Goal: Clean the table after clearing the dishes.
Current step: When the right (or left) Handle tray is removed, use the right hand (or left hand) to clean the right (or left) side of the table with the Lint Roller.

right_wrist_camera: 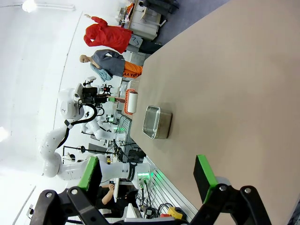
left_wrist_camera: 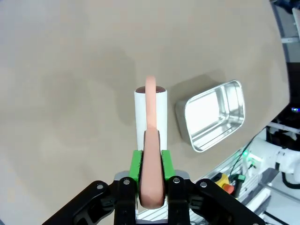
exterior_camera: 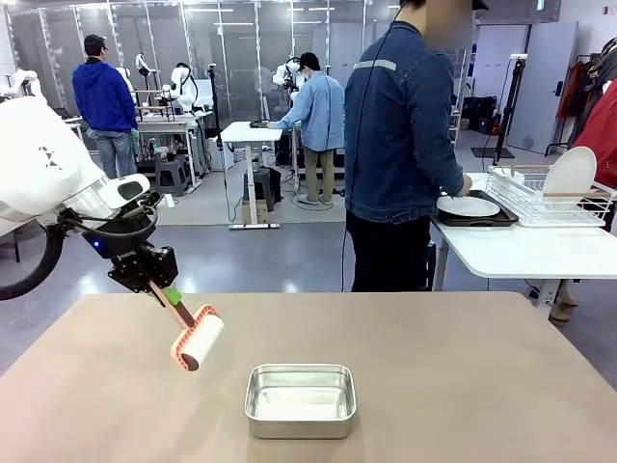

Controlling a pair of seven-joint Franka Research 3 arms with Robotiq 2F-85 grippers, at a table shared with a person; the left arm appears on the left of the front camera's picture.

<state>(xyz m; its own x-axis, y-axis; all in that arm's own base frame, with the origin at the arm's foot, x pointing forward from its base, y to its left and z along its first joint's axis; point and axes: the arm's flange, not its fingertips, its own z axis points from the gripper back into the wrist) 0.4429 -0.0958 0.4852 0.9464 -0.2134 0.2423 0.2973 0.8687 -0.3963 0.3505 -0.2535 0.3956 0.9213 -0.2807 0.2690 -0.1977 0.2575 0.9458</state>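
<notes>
The beige-brown table point(exterior_camera: 463, 376) spans the foreground. My left gripper point(exterior_camera: 166, 292) is shut on the salmon handle of a lint roller point(exterior_camera: 198, 339), whose white roll hangs tilted just above the table's left part. From the left wrist, the green pads of that gripper point(left_wrist_camera: 151, 169) clamp the handle and the roller point(left_wrist_camera: 151, 111) points out over the table point(left_wrist_camera: 70, 70). My right gripper point(right_wrist_camera: 147, 173) is open over the table point(right_wrist_camera: 225, 84), with nothing between its fingers. One of the dishes, a white plate on a dark tray point(exterior_camera: 470, 207), lies on the white side table by the person's hand.
A shiny steel pan point(exterior_camera: 300, 399) sits near the table's front middle, right of the roller; it also shows as the pan point(left_wrist_camera: 214, 115) and the pan point(right_wrist_camera: 157, 122). The person point(exterior_camera: 400, 145) stands at the far edge, turned to the side table with a wire rack point(exterior_camera: 549, 198).
</notes>
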